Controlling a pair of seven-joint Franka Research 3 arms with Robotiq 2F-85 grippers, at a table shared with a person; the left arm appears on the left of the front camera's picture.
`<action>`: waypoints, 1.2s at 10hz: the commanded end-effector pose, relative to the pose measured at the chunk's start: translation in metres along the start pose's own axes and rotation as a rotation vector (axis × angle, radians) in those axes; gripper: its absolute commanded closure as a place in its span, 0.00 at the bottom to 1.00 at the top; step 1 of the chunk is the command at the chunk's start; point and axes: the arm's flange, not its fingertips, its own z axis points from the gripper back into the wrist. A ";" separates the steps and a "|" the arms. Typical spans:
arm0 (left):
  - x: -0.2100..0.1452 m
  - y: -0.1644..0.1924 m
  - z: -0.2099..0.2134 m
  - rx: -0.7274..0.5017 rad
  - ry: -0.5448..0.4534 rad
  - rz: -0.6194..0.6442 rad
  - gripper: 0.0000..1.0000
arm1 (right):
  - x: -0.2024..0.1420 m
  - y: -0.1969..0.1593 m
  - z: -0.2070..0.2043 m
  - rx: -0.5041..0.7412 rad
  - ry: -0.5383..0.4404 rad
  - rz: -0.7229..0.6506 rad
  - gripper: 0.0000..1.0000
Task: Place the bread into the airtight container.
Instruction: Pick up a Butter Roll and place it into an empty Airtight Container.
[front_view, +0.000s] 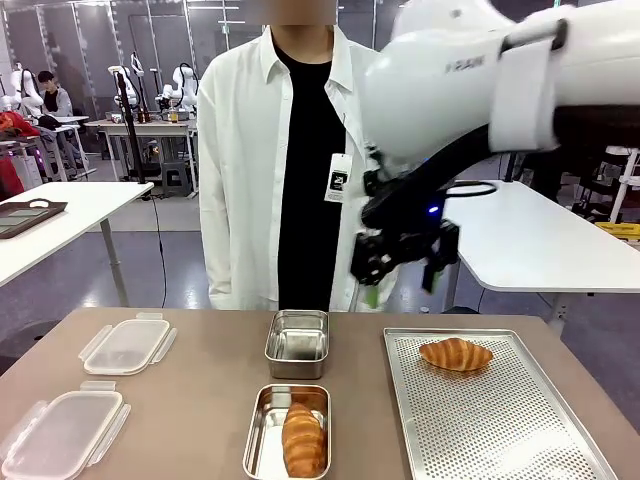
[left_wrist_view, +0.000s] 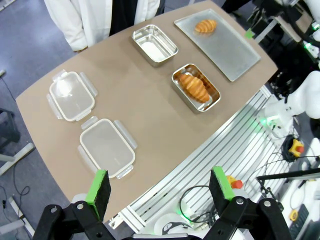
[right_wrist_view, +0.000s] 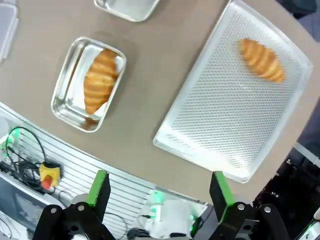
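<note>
**Status.** By my reading the task is part done. The near tin (front_view: 262, 436), at the middle of the table's (front_view: 200, 400) near edge, holds one packed bread (front_view: 303, 440). The far tin (front_view: 297, 342), just beyond it toward the far edge, is empty. The bread (front_view: 455, 354) due for handling lies near the far edge of the tray (front_view: 500, 430). The tray takes up the table's right side.

**Jaws.** My right gripper (right_wrist_view: 160, 175) has its pads apart with nothing between them, and it is held high, well clear of the tray. My left gripper (left_wrist_view: 160, 172) is likewise apart and empty, high off the table's near edge on the left side.

**Step in hand (judged).** This is the approach before the pick, with no contact yet.

**Next move calls for:**
- The right gripper descends over the bread, with the jaws set across its narrow width.
- It closes lightly, as the crust looks likely to crush.
- It lifts above the tray's rim and carries left to the far tin.
- It lays the bread along the tin's length.

**Surroundings.** Two lids (front_view: 125, 345) lie along the left edge, well apart from the route. A person (front_view: 270, 150) stands at the far edge, directly behind the far tin.

**Obstructions.** The tray's left rim and the tin's wall must be cleared. The placement ends close to the person.
</note>
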 end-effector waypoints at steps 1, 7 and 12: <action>0.002 0.000 0.001 0.007 0.004 -0.012 0.00 | -0.010 -0.057 -0.010 0.028 -0.015 0.152 0.00; 0.002 0.000 0.001 0.007 0.004 -0.012 0.00 | -0.018 -0.188 -0.077 0.040 -0.074 0.235 0.00; 0.002 0.000 0.001 0.007 0.004 -0.012 0.00 | -0.001 -0.224 -0.109 0.258 -0.201 0.286 0.00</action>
